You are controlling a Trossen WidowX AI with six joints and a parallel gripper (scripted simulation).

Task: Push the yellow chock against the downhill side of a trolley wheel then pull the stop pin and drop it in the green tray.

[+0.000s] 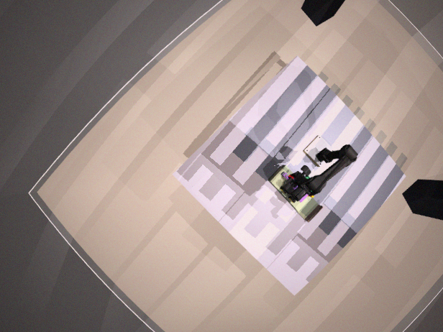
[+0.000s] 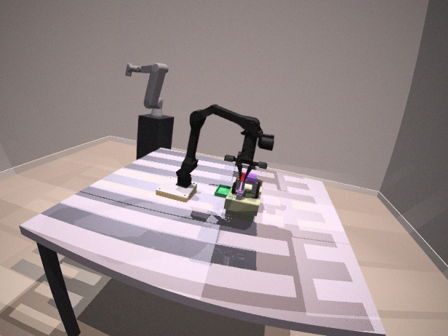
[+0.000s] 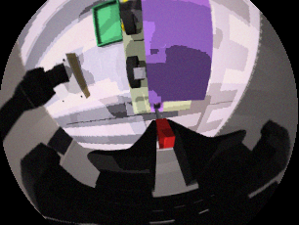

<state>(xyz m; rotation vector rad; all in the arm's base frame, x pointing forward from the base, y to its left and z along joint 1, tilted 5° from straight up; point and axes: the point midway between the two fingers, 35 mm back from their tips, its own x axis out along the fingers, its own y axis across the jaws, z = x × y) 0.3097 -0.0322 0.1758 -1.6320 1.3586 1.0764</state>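
Note:
My gripper (image 2: 242, 177) (image 3: 160, 121) is shut on the red head of the stop pin (image 3: 165, 135) (image 1: 291, 177), above the purple bracket (image 2: 240, 193) at the ramp's uphill end. Part of the thin shaft shows below the fingertips; whether its tip is still in the bracket I cannot tell. The purple trolley (image 3: 183, 44) (image 2: 251, 177) stands on the pale green ramp (image 2: 241, 208) (image 1: 310, 209), two dark wheels showing in the wrist view. A little yellow of the chock (image 1: 312, 196) (image 3: 122, 27) shows by the farther wheel; its contact is hidden. The green tray (image 2: 222, 190) (image 3: 108, 24) appears empty.
The arm's white base plate (image 2: 167, 188) (image 1: 312, 146) stands on the table (image 2: 164, 233), with the tray between it and the ramp. The arm arches from the plate over to the ramp. A grey arm (image 2: 156, 85) on a black pedestal (image 2: 154, 136) stands beyond the table.

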